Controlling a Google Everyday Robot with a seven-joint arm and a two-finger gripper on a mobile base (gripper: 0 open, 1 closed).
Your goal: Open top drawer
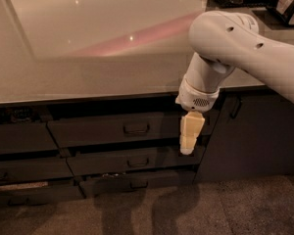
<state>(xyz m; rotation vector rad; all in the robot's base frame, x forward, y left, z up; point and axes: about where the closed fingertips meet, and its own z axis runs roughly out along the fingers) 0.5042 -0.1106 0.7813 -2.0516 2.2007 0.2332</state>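
Note:
The top drawer (pixel 103 130) is a wide dark grey front just under the countertop, with a small loop handle (pixel 136 129) at its centre. It stands slightly out from the cabinet, with a dark gap above it. My gripper (pixel 188 148) hangs from the white arm at the drawer's right end, to the right of the handle, its cream fingers (pixel 190 131) pointing down. Nothing shows in its grasp.
Two slimmer drawer fronts (pixel 132 161) sit below the top one, each pulled out a little. A dark cabinet door (pixel 255 131) with an upright handle stands to the right. The glossy countertop (pixel 88 48) spans above. More drawers lie at the left (pixel 19 138).

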